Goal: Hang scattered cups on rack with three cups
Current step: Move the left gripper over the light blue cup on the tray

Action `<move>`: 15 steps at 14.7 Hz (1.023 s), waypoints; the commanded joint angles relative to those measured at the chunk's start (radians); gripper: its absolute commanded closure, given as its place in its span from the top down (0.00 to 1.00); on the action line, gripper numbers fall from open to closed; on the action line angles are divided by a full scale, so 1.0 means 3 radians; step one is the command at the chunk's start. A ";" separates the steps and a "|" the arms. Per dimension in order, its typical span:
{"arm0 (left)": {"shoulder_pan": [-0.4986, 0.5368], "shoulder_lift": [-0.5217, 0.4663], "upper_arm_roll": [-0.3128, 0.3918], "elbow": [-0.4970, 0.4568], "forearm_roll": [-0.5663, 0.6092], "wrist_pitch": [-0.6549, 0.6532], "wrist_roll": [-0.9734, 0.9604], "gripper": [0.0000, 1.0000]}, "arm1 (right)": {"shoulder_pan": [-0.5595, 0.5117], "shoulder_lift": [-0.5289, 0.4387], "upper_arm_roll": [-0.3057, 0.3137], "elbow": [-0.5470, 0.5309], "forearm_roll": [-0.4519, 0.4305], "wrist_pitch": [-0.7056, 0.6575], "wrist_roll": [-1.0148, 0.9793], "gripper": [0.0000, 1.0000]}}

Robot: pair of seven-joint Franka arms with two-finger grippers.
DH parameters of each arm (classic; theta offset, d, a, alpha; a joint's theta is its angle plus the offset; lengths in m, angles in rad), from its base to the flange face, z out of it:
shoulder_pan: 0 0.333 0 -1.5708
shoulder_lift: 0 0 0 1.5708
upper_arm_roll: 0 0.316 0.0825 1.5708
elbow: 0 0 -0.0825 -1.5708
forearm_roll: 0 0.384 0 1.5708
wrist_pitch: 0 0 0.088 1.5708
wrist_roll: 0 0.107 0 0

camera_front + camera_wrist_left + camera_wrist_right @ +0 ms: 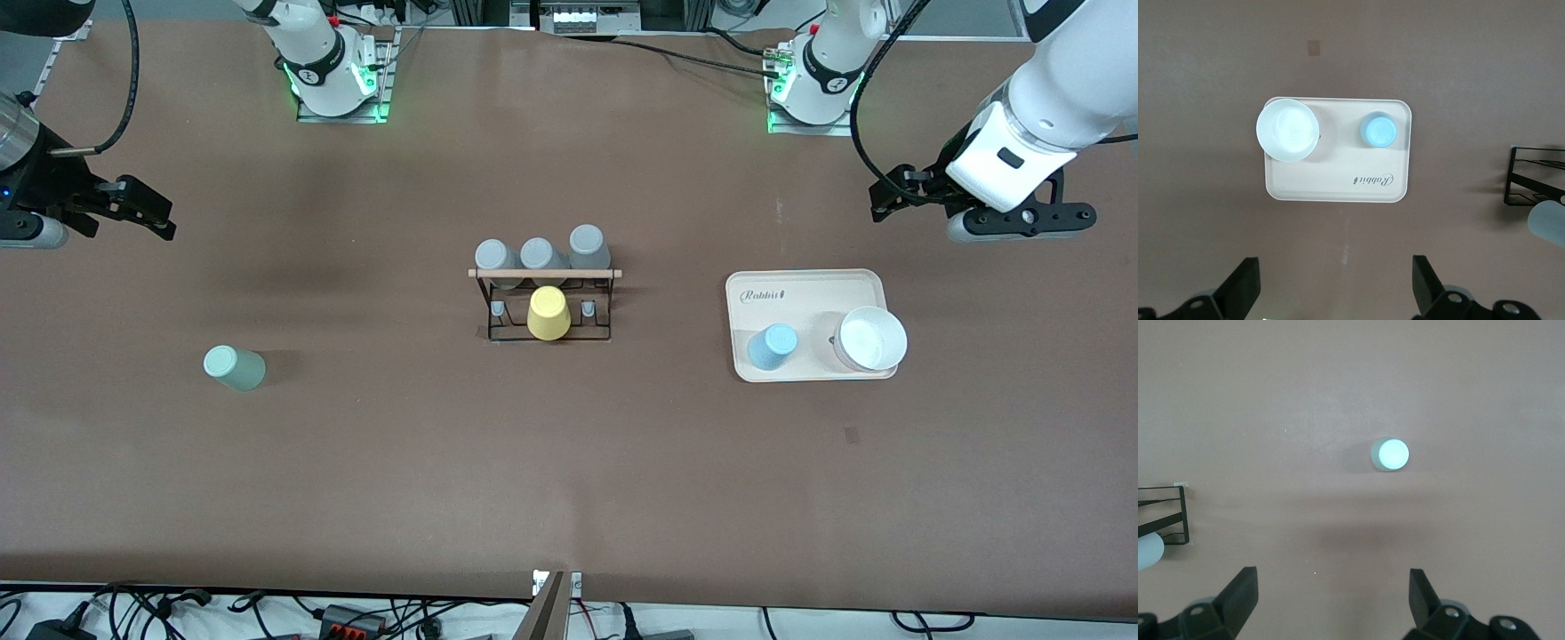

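The left gripper (1335, 293) is held spread wide with nothing between its fingers, up in the air over bare counter (569, 480) beside the beige tray (805, 284), at the left arm's end. On that tray the light blue cup (771, 346) is stood upside down beside a white bowl (872, 339). The right gripper (1331, 607) is likewise spread and unloaded, over bare counter at the right arm's end. The sage-green cup (234, 367) is seen inverted on the counter, nearer the front camera than that gripper. The rack (548, 307) is placed mid-counter, with a yellow cup (548, 313) and three grey cups (539, 256) hung on it.
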 commanded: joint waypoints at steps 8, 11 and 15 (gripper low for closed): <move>-0.0020 0.0486 -0.0003 0.0116 -0.0028 0.0013 0.0079 1.00 | -0.0034 0.0035 0.0028 0.0121 -0.0011 -0.0078 -0.0024 1.00; -0.0152 0.0864 -0.0003 0.0105 -0.0008 0.0472 0.0058 1.00 | -0.0033 0.0040 0.0023 0.0121 -0.0031 -0.0067 0.0001 1.00; -0.0321 0.1422 -0.0009 0.0060 0.0319 0.0928 0.0027 1.00 | -0.0028 0.0081 0.0023 0.0115 -0.0026 -0.0083 -0.0009 1.00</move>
